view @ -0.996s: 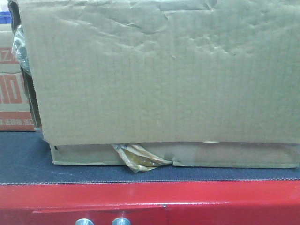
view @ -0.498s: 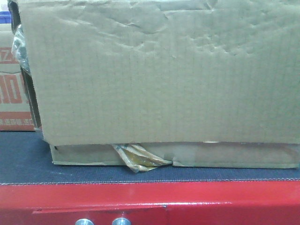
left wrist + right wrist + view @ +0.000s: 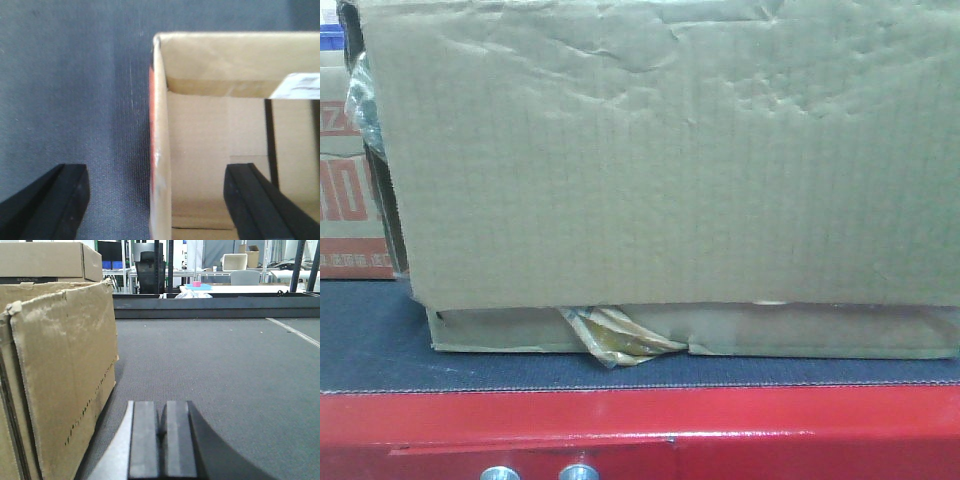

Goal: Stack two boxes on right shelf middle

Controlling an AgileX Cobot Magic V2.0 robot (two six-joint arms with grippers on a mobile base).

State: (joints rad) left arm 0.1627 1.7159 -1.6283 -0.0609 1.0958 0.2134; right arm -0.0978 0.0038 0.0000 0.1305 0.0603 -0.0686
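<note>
A large dented brown box point(image 3: 660, 150) fills the front view. It rests on a flatter cardboard box point(image 3: 800, 332) with torn yellowish tape point(image 3: 620, 338), both on the dark mat. My left gripper point(image 3: 159, 200) is open, its black fingers point(image 3: 62, 200) straddling the upright wall of an open carton point(image 3: 161, 150) with red on its outer face. One finger is outside it, the other inside. My right gripper point(image 3: 160, 440) is shut on nothing, low over the mat just right of a brown box point(image 3: 60, 380). The shelf is out of view.
A red-framed platform point(image 3: 640, 430) carries the dark grey mat point(image 3: 370, 340). A carton with red lettering point(image 3: 350, 200) stands at the left behind the big box. Another cardboard box point(image 3: 45, 260) sits behind the near one. Desks and a chair point(image 3: 147, 270) lie beyond the mat's far edge.
</note>
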